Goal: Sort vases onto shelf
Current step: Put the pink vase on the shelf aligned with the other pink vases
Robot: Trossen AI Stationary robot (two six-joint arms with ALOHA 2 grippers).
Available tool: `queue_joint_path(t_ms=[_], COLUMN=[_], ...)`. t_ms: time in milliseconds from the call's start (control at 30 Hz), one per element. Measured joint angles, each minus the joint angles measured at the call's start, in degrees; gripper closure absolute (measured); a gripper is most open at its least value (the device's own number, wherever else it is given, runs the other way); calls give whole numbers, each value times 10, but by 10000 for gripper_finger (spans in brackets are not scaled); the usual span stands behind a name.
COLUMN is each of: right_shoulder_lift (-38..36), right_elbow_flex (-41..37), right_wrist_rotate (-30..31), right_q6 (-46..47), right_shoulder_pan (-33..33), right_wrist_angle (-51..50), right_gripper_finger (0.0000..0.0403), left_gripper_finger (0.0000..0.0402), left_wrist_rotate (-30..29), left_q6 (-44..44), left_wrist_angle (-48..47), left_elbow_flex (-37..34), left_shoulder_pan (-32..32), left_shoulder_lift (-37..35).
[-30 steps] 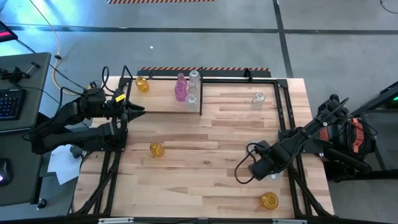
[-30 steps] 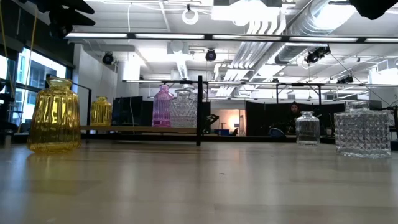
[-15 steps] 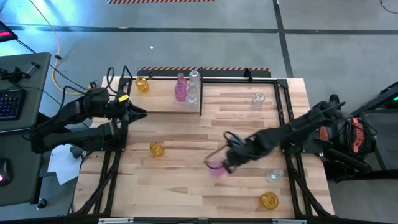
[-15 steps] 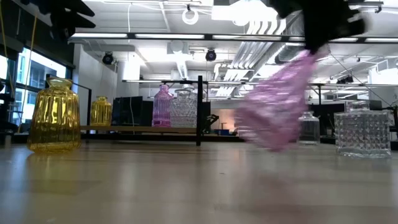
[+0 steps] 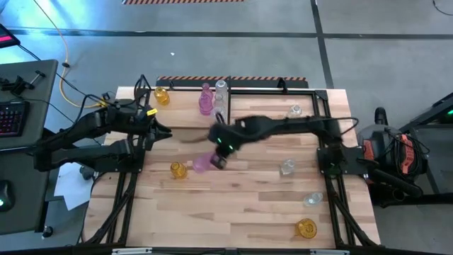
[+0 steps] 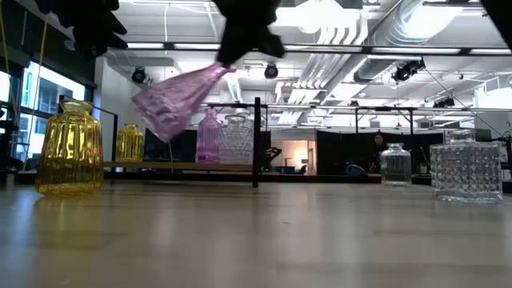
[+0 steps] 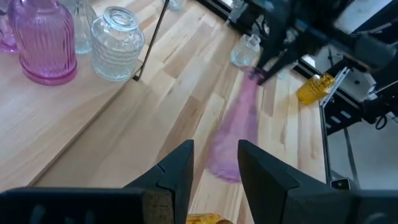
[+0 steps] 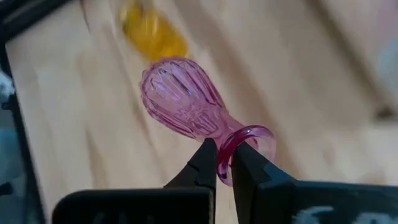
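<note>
My right gripper (image 5: 216,151) is shut on a pink ribbed vase (image 5: 202,163), carried in the air over the table's middle, just near of the shelf (image 5: 180,115). The low view shows this vase (image 6: 174,102) tilted, high above the tabletop. On the shelf board stand a yellow vase (image 5: 161,96), two pink ones (image 5: 206,100) and two clear ones (image 5: 219,112). My left gripper (image 5: 164,133) hovers open by the shelf's near left corner, nothing between its fingers (image 7: 181,163). My right gripper pinches the pink vase's mouth rim (image 8: 224,155), one finger inside the mouth and one outside. The fingers come slanting down from the table's right. The vase is lifted clear, its body (image 8: 181,98) slanting down and away from the fingers.
A yellow vase (image 5: 178,170) stands on the table just left of the carried one. Clear vases (image 5: 287,167) (image 5: 294,112) (image 5: 312,200) and another yellow vase (image 5: 306,228) stand on the right half. The shelf's black upright divider (image 5: 228,115) rises beside the clear vases.
My right gripper has swept from the near right of the table toward the left and far side, rising and rolling, carrying the pink vase clear of the table. My left gripper has edged a little toward the table's middle and tipped down.
</note>
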Motion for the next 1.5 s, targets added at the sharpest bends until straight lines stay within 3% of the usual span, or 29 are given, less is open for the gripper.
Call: queue_joint_path(t_ms=[233,367,533,633,1200,1500], right_shoulder_lift=[109,102,100,100,100,100], right_elbow_flex=[202,156,151,156,180,180], right_wrist_rotate=[0,-29,12,2,57,55], right_q6=[-117,-131,-161,-164,-180,-180], right_shoulder_pan=[-58,-82,-93,-98,-98,-100], right_wrist_angle=[-63,20,51,79,91,90], right_gripper_finger=[402,402,402,402,402,402], left_gripper_finger=[284,284,284,284,284,284], left_wrist_rotate=[0,-9,-36,-37,-121,-151], left_q6=[0,6,21,29,76,81], left_wrist_angle=[0,0,0,0,48,97], left_elbow_flex=[0,0,0,0,0,-1], left_shoulder_pan=[0,0,0,0,0,0], left_shoulder_lift=[4,13,47,73,153,214])
